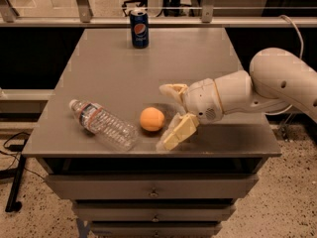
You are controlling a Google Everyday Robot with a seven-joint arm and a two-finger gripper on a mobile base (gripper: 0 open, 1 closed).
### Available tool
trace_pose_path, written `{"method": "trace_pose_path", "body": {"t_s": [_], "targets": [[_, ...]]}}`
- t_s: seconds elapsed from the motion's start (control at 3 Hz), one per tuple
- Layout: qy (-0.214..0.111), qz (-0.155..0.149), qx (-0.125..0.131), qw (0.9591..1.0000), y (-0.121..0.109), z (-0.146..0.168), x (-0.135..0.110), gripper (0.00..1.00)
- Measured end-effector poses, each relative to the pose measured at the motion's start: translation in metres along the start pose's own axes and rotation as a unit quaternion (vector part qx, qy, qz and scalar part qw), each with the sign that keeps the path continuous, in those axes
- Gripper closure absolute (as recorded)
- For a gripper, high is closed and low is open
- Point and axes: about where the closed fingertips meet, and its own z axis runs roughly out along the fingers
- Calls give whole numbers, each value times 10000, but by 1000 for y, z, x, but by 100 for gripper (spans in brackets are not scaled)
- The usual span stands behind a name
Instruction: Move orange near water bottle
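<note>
The orange (151,119) rests on the grey table (148,63) near its front edge. The clear water bottle (103,124) lies on its side just left of it, white cap pointing back left, a small gap between them. My gripper (170,116) is right of the orange with its cream fingers spread wide, one finger (173,90) behind and one (177,132) in front. The orange lies at the mouth of the open fingers, free of them.
A blue Pepsi can (139,29) stands at the table's back edge. Drawers run below the tabletop. My white arm (277,83) reaches in from the right. A metal railing runs behind the table.
</note>
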Motion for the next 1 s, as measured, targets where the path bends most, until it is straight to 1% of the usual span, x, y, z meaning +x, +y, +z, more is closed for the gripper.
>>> {"method": "trace_pose_path", "body": {"t_s": [0.33,0.67,1.0], "targets": [[3,31,185,9998,-7,-9,2,0],[-60,103,741,9972,-29,-44,4,0],[-104,111,1402,9900,-53,-92,5,0]]}}
